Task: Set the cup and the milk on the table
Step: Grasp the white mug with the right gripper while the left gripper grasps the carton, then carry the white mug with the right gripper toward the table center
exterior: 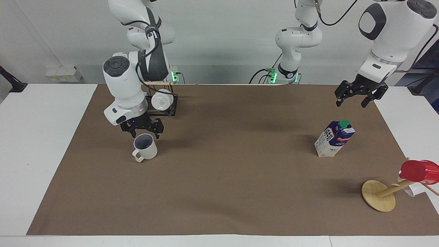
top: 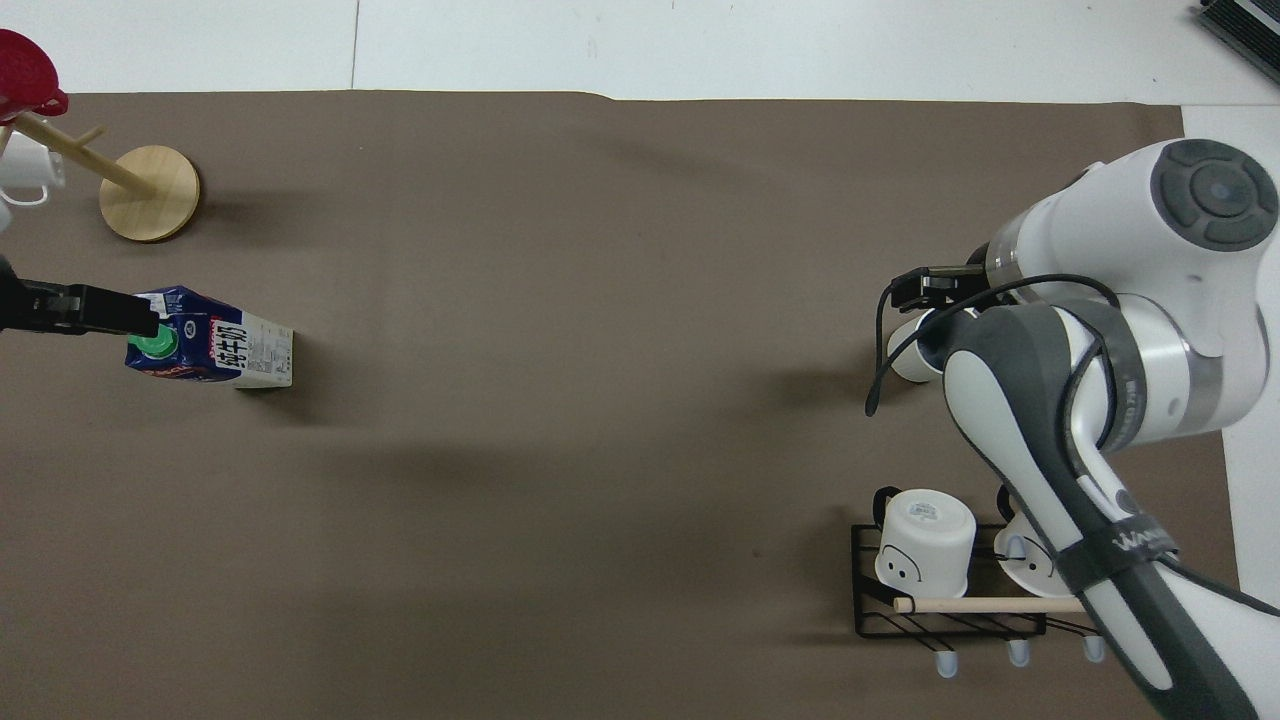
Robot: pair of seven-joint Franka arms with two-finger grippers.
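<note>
The cream-white cup (exterior: 145, 148) stands upright on the brown sheet of the table (exterior: 223, 185), toward the right arm's end, its handle pointing away from the robots. My right gripper (exterior: 145, 131) hangs open just above the cup's rim. In the overhead view the right arm covers part of the cup (top: 904, 356). The milk (exterior: 334, 138) stands upright on the sheet toward the left arm's end and also shows in the overhead view (top: 212, 350). My left gripper (exterior: 352, 101) is open, in the air over the sheet beside the milk, well above it.
A black wire rack (exterior: 168, 109) with two white mugs stands near the right arm's base. A wooden mug tree (exterior: 378, 195) holding a red cup (exterior: 419, 171) and a white mug stands at the left arm's end, farther from the robots than the milk.
</note>
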